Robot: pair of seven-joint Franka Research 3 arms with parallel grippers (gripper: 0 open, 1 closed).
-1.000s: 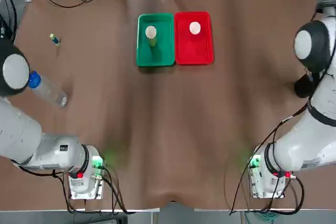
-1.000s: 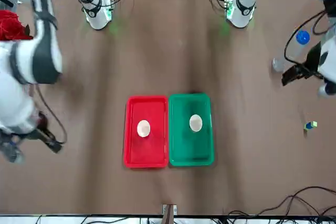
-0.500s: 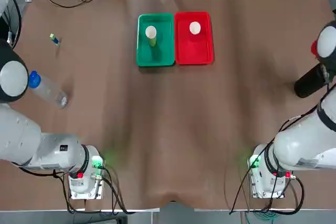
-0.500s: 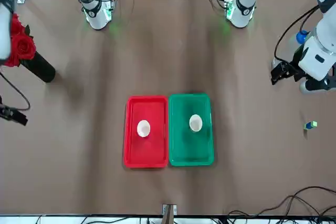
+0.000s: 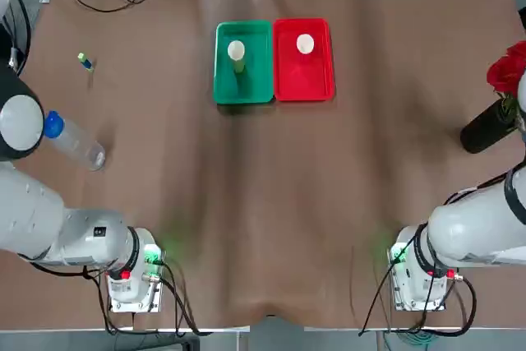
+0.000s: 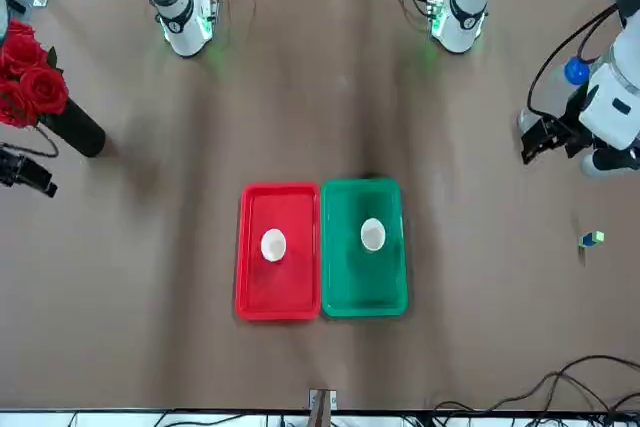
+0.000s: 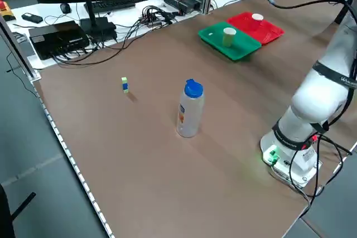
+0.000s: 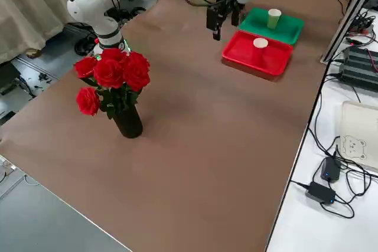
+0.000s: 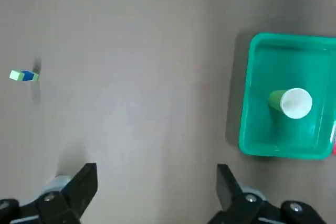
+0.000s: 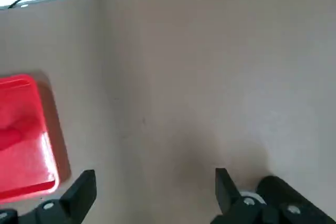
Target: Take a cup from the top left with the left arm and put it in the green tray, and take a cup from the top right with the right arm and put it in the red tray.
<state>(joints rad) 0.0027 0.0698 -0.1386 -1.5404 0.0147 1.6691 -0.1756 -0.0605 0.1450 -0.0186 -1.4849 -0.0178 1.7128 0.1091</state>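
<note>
With both cups already placed, top view shows green cup (image 5: 237,52) upright in green tray (image 5: 256,88), red cup (image 5: 305,43) in red tray (image 5: 316,84), far centre of table (image 5: 271,195); left wrist view: left tool (image 9: 156,190) fingers apart, empty; right wrist view: right tool (image 10: 155,192) likewise.

Cups (image 5: 236,51) in adjacent trays (image 5: 243,88)

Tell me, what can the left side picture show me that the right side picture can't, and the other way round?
Only the left side view shows the clear blue-capped bottle standing upright. Only the right side view shows the vase of red roses and an open end effector raised near the trays. Both show the green tray with the light-green cup standing in it, and the red tray beside it holding the red cup.
</note>
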